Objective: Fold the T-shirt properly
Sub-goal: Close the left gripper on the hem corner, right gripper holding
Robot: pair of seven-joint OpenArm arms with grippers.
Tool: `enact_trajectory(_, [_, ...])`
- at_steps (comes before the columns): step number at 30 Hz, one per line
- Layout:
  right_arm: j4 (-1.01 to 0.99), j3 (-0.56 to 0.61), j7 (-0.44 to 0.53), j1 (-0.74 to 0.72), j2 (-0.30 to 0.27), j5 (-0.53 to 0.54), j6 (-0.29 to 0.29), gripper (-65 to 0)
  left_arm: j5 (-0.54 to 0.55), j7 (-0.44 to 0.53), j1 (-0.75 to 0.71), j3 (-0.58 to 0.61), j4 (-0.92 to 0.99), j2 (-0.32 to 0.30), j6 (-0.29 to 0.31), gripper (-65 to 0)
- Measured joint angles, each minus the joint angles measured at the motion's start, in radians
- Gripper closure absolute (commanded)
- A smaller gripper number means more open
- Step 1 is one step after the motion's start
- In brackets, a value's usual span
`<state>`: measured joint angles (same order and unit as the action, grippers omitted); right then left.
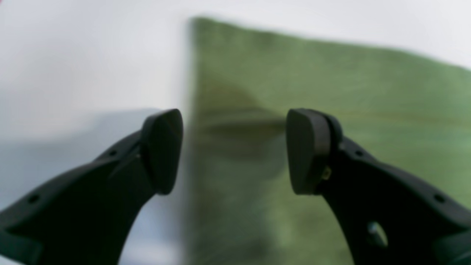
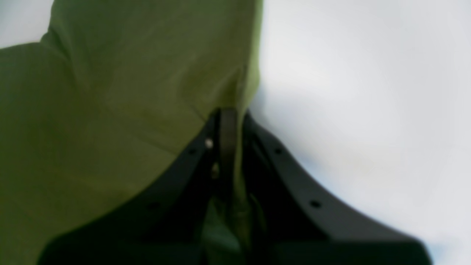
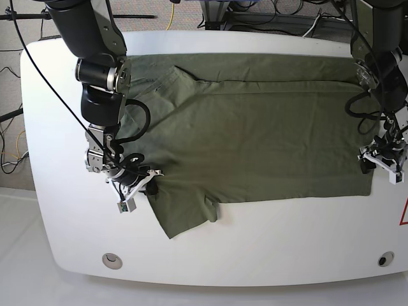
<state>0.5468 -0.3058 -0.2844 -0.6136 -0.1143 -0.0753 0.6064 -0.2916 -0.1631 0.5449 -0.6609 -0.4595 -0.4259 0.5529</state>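
Here the T-shirt (image 3: 255, 127) lay spread out on the white table (image 3: 287, 242), and it covered most of the top. One long side was folded over along the far edge. A short sleeve (image 3: 185, 213) stuck out toward the front of the table.

The right gripper (image 2: 230, 121) was closed tight on the T-shirt (image 2: 110, 110). In its own camera, green cloth was pinched between the two black fingers (image 2: 228, 147), and a bit of cloth bunched up just behind them. From above, this gripper (image 3: 148, 180) sat at the shirt's edge, right by the sleeve.

The left gripper (image 1: 234, 151) was wide open and held nothing. Its two black pads (image 1: 163, 151) stood far apart. The straight edge of the T-shirt (image 1: 331, 110) ran between them, with white table (image 1: 73, 73) on one side and green cloth on the other. From above, it (image 3: 384, 159) hung at the other end of the shirt, by the bottom corner
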Motion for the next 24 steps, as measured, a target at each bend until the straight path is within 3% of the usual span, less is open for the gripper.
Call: enact_trajectory(24, [0.002, -0.001, 0.003, 0.002, 0.000, 0.001, 0.000, 0.0, 0.000, 0.023, 0.058, 0.002, 0.064, -0.010, 0.004, -40.2])
